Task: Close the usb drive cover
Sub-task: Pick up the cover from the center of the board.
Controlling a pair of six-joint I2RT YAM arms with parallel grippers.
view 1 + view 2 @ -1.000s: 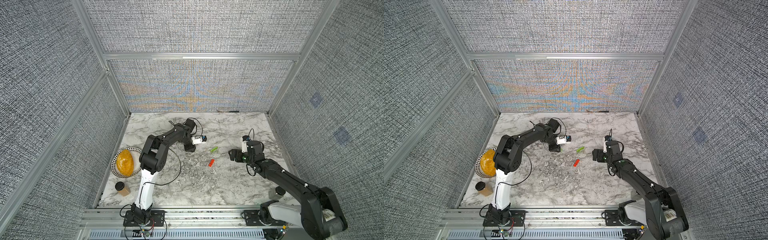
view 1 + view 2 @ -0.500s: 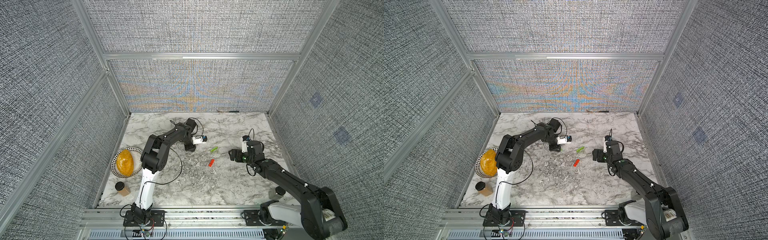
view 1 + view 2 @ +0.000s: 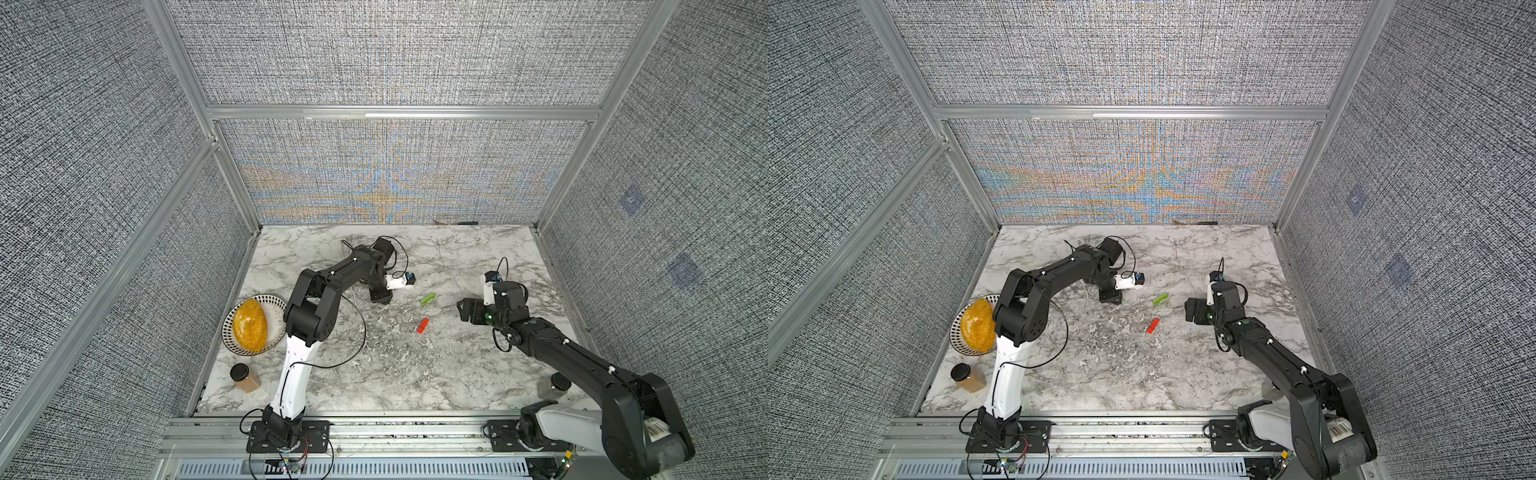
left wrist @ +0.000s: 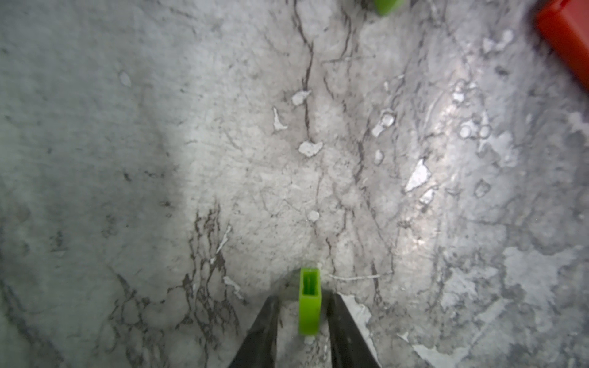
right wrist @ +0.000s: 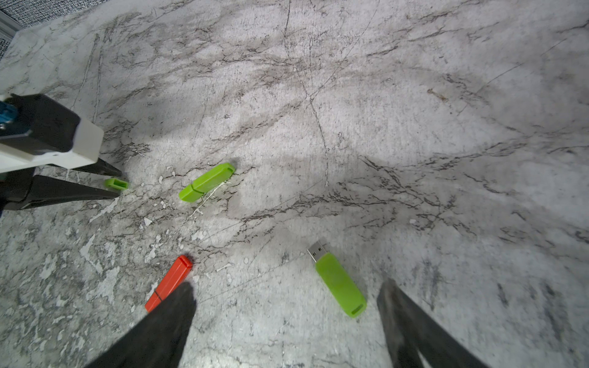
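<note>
While the right fingers (image 5: 165, 321) stand wide apart over the marble tabletop (image 5: 382, 111), the usb drive (image 5: 172, 277) lies flat just beside one of them, outside the gap. In the right wrist view that finger hides part of its end. A dark seam marks off the cover (image 5: 152, 301), which sits on the drive with no plug showing. An uncapped green drive (image 5: 339, 283) lies between these fingers. The left fingers (image 4: 263, 331) are slightly apart, straddling a small green cap (image 4: 309, 302) with a gap on one side, well apart from the red stick. In both top views the usb drive (image 3: 423, 325) (image 3: 1153, 326) lies mid-tabletop between the two arms, near a capped green drive (image 3: 428, 299).
</note>
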